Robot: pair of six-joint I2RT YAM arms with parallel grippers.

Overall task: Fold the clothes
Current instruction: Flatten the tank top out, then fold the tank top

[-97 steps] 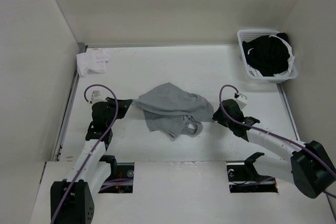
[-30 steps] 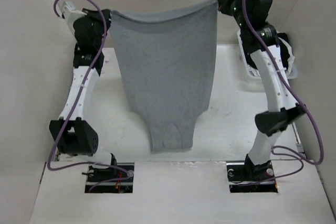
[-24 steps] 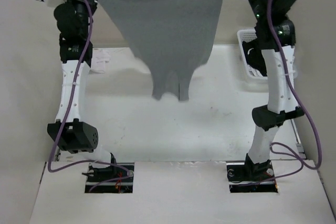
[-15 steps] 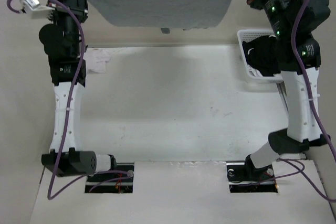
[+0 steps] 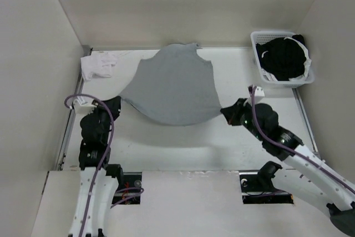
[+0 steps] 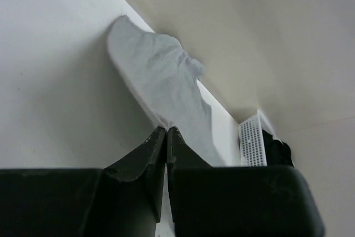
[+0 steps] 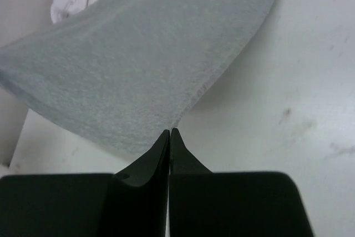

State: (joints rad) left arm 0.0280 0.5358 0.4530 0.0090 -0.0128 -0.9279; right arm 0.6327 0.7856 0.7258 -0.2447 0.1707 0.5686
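- The white table [image 5: 166,142] is boxed in by plain cream walls [image 5: 166,9]. A white basket [image 5: 280,82] sits at its far right corner with a black garment [image 5: 283,56] inside.
- A small white cloth [image 5: 99,66] lies well left of the basket, in the opposite far corner.
- The grey top [image 5: 172,90] is spread out left of the basket, straps toward the back wall.
- My left gripper [image 5: 117,104] and right gripper [image 5: 224,112] each pinch a hem corner, nearer me than the basket.
- Half a second ago I held the top stretched high overhead; now my arms are low and it is down over the table.
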